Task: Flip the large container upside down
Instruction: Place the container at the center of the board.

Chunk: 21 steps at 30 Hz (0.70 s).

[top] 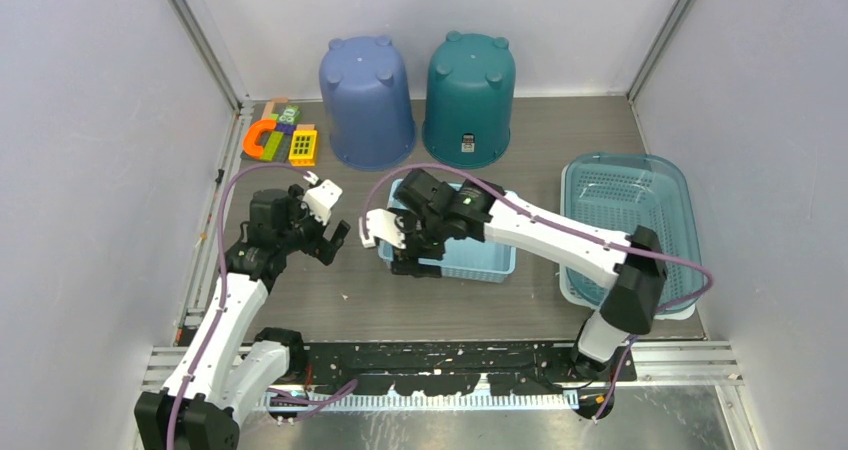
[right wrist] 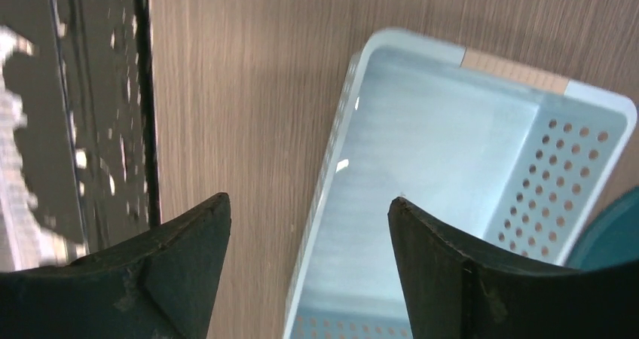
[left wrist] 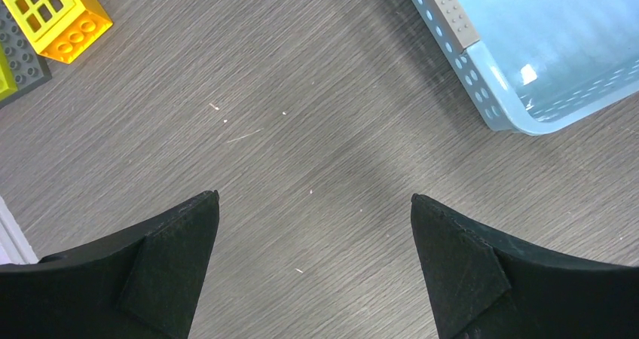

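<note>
Buckets: two, upper centre of the top view: one purple-blue bucket [top: 367, 105] and one teal bucket [top: 469, 100]. Perforated baskets: two: one small light-blue basket [top: 480, 258] at frame centre and one large basket [top: 625, 205] at right. Toy blocks: one cluster [top: 280, 135] at upper left; individual count cannot be determined. Robot arms: two: left arm [top: 222, 315] and right arm [top: 560, 238].

In the upper centre of the frame, the upturned purple plastic bucket [top: 367, 100] stands left of the upturned teal plastic bucket [top: 470, 95]. The coloured toy blocks [top: 280, 136] lie left of both. The small light-blue perforated basket [top: 480, 258] sits mid-frame, well apart from the large light-blue perforated basket [top: 625, 195] at right.
</note>
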Tool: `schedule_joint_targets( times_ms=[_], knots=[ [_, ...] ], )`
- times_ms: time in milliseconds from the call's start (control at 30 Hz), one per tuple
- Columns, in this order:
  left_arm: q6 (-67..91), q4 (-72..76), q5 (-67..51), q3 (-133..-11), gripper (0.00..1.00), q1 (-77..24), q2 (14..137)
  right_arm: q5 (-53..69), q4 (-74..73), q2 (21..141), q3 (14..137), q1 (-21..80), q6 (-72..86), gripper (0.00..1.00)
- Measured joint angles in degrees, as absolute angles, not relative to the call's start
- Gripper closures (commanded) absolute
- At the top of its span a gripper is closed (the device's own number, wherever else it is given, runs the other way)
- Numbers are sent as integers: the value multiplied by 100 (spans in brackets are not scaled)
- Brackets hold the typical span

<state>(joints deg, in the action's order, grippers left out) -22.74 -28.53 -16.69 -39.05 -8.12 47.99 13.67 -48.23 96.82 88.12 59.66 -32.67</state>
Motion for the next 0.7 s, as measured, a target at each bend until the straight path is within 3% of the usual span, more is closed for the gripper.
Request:
schedule_joint_targets(
  times_ms=[200,500,700],
  knots=[
    [-2279,-2856,-1758,-3905,0,-812,4838,1052,-5601,8348,8086,5828,-4333,16],
    [-2906,-3789,-2873,-4967,0,-1011,5306,777,-5658,6613,6434,4193,-5201,15],
    [-3253,-3785,-2322,-5349,0,-2982,5819,1188,-5352,5977,5892,3138,-5332,15]
  ],
)
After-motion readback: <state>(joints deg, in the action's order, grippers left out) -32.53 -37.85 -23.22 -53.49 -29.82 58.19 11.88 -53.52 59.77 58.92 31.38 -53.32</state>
